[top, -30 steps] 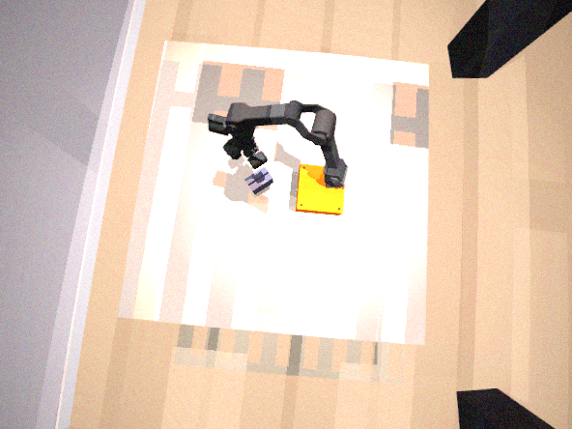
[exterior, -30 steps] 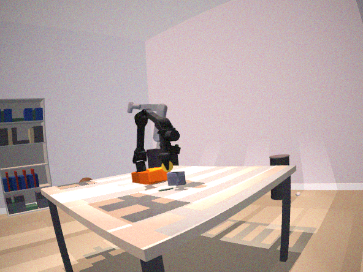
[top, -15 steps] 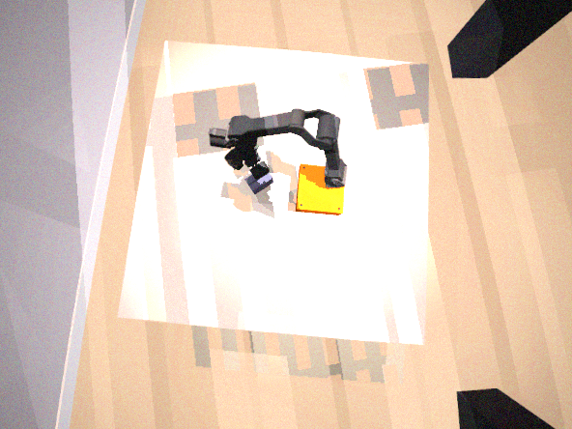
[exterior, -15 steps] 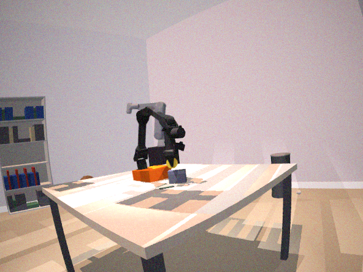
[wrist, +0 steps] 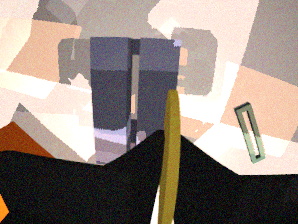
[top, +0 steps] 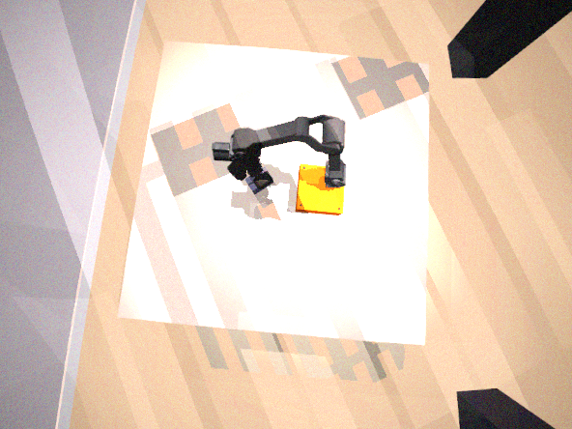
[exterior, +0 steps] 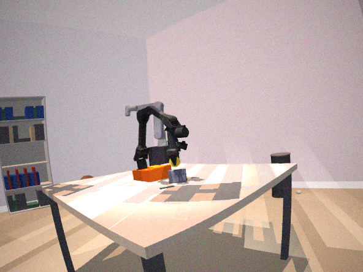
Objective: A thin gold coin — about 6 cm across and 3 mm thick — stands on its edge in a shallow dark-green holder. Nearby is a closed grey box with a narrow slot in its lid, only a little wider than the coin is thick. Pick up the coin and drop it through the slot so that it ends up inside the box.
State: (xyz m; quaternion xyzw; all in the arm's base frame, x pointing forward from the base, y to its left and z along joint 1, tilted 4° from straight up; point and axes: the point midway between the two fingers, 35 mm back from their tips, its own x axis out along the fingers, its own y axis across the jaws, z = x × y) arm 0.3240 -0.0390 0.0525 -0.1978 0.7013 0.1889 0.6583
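Observation:
My gripper (top: 263,181) (exterior: 175,163) (wrist: 166,138) is shut on the gold coin (exterior: 178,161) (wrist: 172,110), which hangs upright, edge-on in the wrist view. The grey box (top: 252,186) (exterior: 177,176) (wrist: 110,85) stands below the gripper. In the exterior view the coin's lower rim is a little above the lid. In the wrist view the slot (wrist: 134,90) is a narrow line between two dark lid halves; the coin is right of it, roughly parallel, and overlaps the box's right edge. The dark-green holder (exterior: 167,187) (wrist: 250,132) is empty. The coin is hidden in the top view.
An orange block (top: 316,200) (exterior: 151,174) (wrist: 15,142) lies beside the box, close to the arm's base. The arm arches over from it. Sunlight and shadow patches cover the table (top: 338,290) (exterior: 122,211).

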